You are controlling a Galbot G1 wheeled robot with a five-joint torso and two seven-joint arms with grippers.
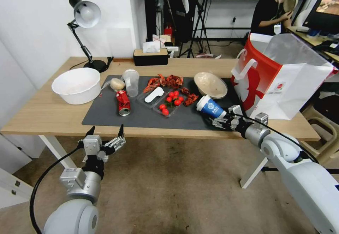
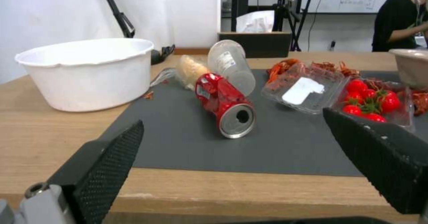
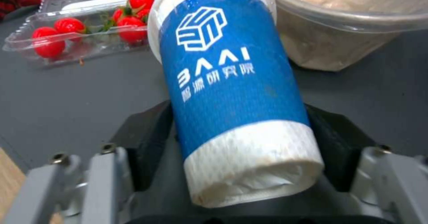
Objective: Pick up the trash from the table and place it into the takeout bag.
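In the clear tray (image 1: 168, 106), red tomatoes (image 1: 171, 100); beside it, beige shallow bowl (image 1: 210, 84).

One blue paper cup (image 1: 211, 107), one red soda can (image 1: 123, 102), two bowls (image 1: 76, 84) (white, beige), one takeout bag (image 1: 282, 80)

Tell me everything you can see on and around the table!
paper cup: 1, blue, white lid, tipped over on the mat, not yet held
soda can: 1, red, lying on mat
plastic cup: 1, clear, mat's back edge
lump: 1, beige, beside plastic cup
shallow bowl: 1, beige, behind paper cup
big bowl: 1, white, table's left
tomatoes: several, red, clear tray
bag: 1, white and red, table's right
lamp: 1, black, back left
mat: 1, dark grey
left tool: open, before the table
right tool: closing around paper cup
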